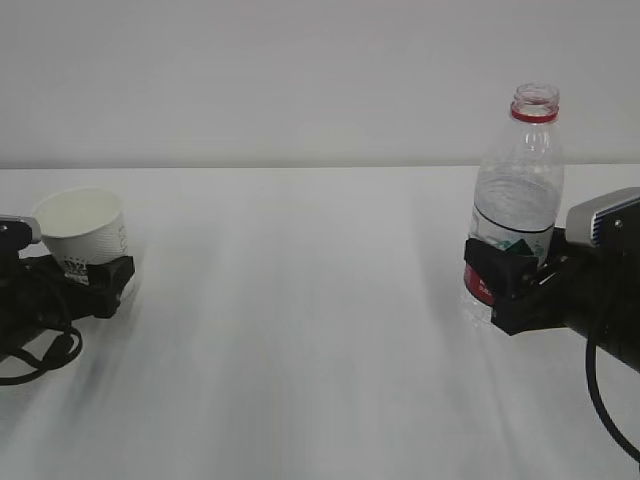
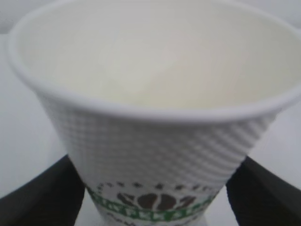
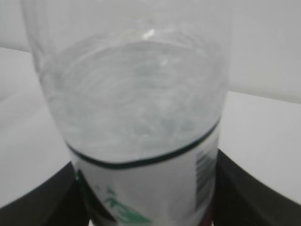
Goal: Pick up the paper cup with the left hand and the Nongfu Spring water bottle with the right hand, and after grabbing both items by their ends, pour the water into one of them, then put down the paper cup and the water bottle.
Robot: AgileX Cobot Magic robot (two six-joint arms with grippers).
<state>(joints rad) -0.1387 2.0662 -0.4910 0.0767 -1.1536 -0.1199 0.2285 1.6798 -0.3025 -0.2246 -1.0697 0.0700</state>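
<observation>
The white paper cup (image 1: 85,225) stands upright at the table's left, its mouth up. My left gripper (image 1: 95,270) is open around its lower part; in the left wrist view the cup (image 2: 155,141) fills the frame, with black fingers (image 2: 42,197) either side of its base and a gap to the wall there. The Nongfu Spring water bottle (image 1: 518,190) stands upright at the right, uncapped, with a red neck ring. My right gripper (image 1: 510,285) is shut on its labelled lower body. In the right wrist view the bottle (image 3: 141,94) holds water (image 3: 141,117) above the label, fingers (image 3: 254,188) against its sides.
The white table (image 1: 300,330) stretches between the two arms, with a plain white wall behind. The right arm's grey camera box (image 1: 603,215) sits just right of the bottle. A black cable (image 1: 40,355) loops on the table by the left arm.
</observation>
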